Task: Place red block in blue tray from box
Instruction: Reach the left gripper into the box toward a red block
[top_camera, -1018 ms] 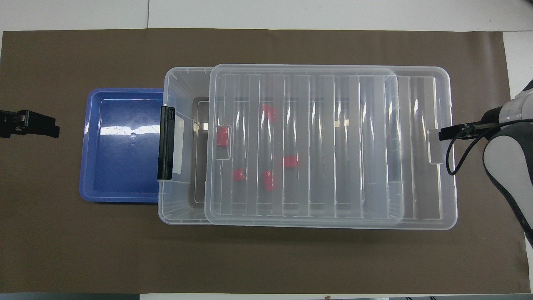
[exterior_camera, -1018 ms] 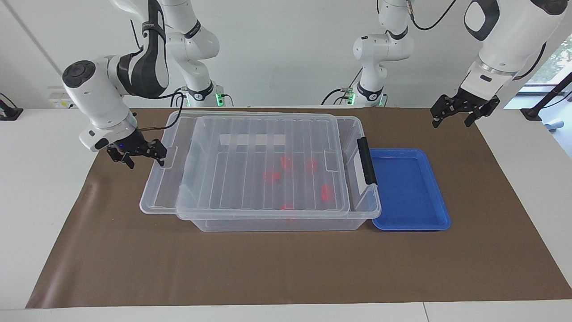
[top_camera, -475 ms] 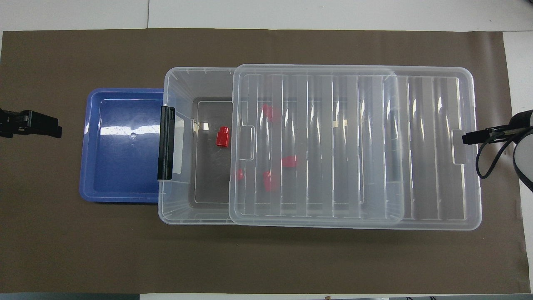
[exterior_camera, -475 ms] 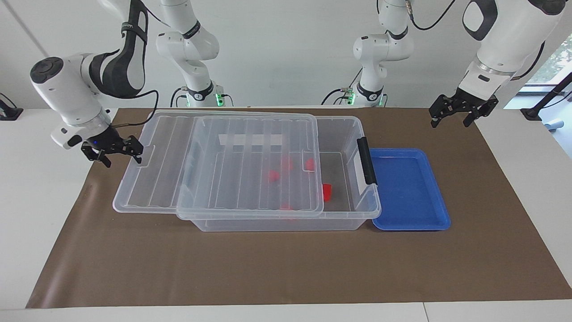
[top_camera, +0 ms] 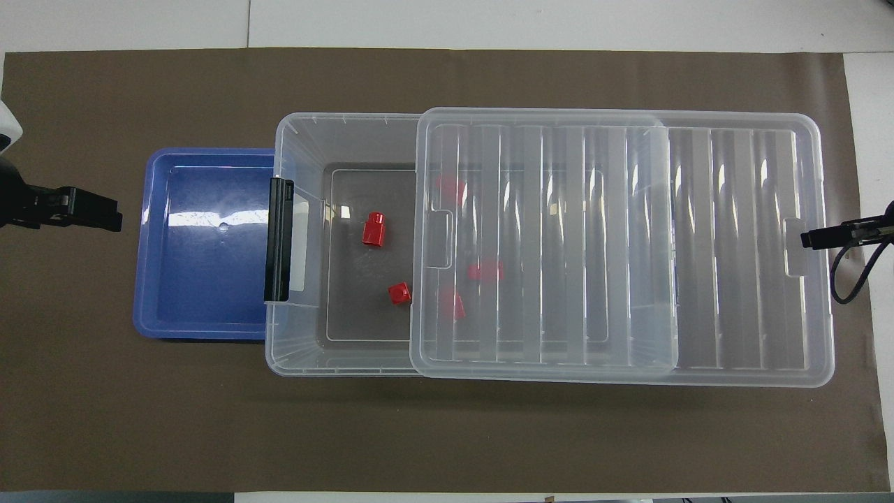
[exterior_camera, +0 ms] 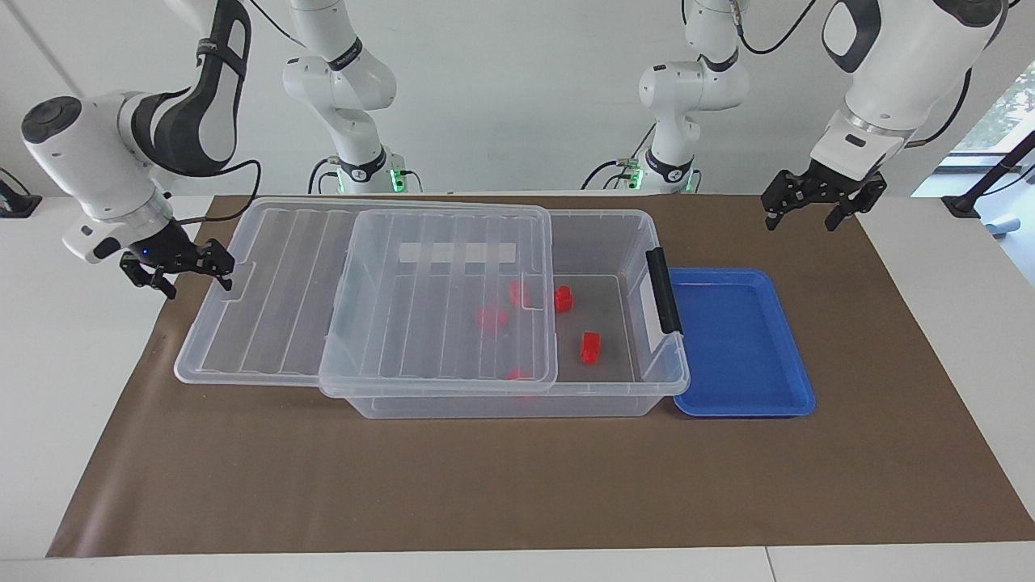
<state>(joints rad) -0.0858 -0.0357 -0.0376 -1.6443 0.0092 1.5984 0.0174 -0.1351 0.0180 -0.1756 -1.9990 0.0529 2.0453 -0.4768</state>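
The clear box [exterior_camera: 659,380] [top_camera: 297,349] stands mid-table with its ribbed lid [exterior_camera: 275,291] [top_camera: 733,244] slid partway off toward the right arm's end. Two red blocks [exterior_camera: 590,346] [top_camera: 374,229] [top_camera: 400,293] lie uncovered on the box floor. Others [top_camera: 484,271] show through the lid. The empty blue tray [exterior_camera: 740,339] [top_camera: 209,265] sits against the box's black-handled end. My right gripper [exterior_camera: 198,279] [top_camera: 810,239] is open at the lid's end tab. My left gripper [exterior_camera: 799,218] [top_camera: 105,216] hangs open over the mat beside the tray.
A brown mat [exterior_camera: 485,485] covers the table, with white tabletop [exterior_camera: 48,364] at both ends. A black clip handle [exterior_camera: 663,289] stands on the box's end wall next to the tray.
My right gripper has pulled the lid farther toward the right arm's end, uncovering two red blocks. The left gripper has drifted slightly toward the tray.
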